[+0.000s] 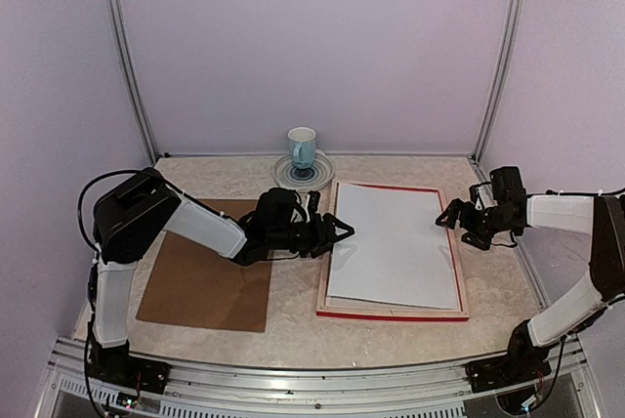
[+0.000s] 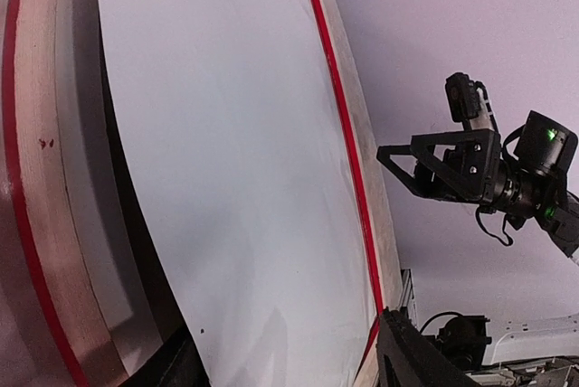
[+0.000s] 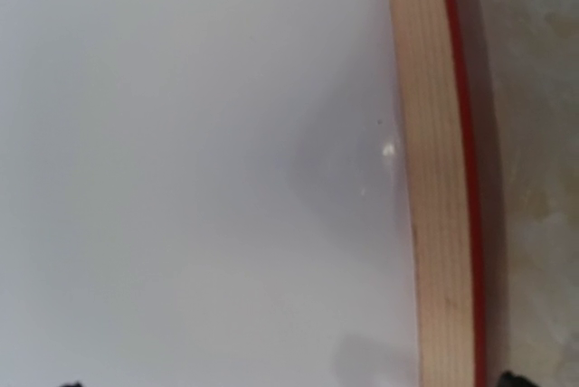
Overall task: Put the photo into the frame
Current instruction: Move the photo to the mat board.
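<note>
Left end effector [image 1: 340, 231] released at photo [image 1: 395, 242] edge; right end effector [image 1: 453, 223] spread beside frame [image 1: 391, 313] rim.

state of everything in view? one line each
photo: white side up, lying slightly askew in the frame
frame: face down, lying flat
left gripper: open, at photo's left edge
right gripper: open, at frame's right edge
backing board: lying flat, outside frame
mug: standing on saucer

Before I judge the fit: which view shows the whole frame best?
Top external: the frame lies whole, all four rails visible around the photo, white side up. Left wrist catches only parts of three rails; right wrist, mainly one pale-wood rail.
</note>
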Available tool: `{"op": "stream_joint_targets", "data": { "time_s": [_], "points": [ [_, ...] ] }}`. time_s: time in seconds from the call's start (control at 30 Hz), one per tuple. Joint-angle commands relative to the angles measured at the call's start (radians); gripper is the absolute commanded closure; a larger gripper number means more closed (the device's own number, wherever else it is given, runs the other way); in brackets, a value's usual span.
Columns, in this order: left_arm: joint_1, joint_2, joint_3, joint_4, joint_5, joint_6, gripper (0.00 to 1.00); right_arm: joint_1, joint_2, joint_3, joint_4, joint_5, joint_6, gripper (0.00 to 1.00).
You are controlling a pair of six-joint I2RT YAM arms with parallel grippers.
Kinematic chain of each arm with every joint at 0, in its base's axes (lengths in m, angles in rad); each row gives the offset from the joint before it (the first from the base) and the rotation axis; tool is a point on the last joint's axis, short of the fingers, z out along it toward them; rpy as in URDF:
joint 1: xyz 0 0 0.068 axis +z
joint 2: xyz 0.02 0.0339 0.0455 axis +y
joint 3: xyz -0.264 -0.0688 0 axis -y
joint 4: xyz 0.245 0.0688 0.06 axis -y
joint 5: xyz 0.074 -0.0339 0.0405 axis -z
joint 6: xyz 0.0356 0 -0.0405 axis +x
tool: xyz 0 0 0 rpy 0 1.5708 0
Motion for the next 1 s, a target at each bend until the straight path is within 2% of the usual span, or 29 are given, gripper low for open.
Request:
{"op": "stream_joint_targets", "data": {
  "time_s": [0.0, 0.7, 0.97],
  "points": [
    [-0.007, -0.041, -0.010, -0.012, -0.015, 0.022, 0.39, -0.012, -0.009, -0.010, -0.014, 0.015, -0.004, 0.01],
    [-0.003, -0.072, -0.011, -0.050, -0.045, 0.057, 0.38, -0.011, 0.015, -0.005, -0.005, 0.008, 0.004, 0.01],
    [-0.005, -0.108, -0.011, -0.128, -0.102, 0.104, 0.37, -0.012, 0.037, 0.009, -0.007, 0.010, 0.003, 0.01]
  ]
}}
